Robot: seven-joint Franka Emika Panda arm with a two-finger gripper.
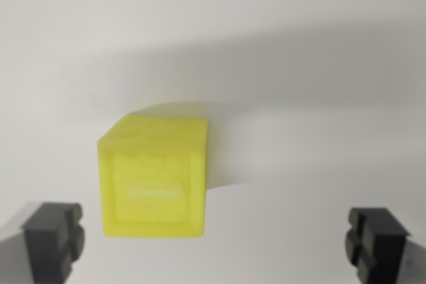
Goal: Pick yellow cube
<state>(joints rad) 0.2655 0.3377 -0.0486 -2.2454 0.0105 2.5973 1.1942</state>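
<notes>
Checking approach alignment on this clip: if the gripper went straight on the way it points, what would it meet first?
The cube, probably. It sits between the open fingers, nearer the one on the wrist view's left, so the gripper looks off-centre. Depth is unclear from this view.

yellow cube (154,176) on white surface (299,64) | pincer (214,244) spread wide, straddling, no contact

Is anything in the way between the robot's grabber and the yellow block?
Nothing visible is. The end effector is open, with one finger at each lower corner of the wrist view. The yellow cube sits on the bare white surface, nearer the wrist view's left finger, with only clear space around it.
</notes>
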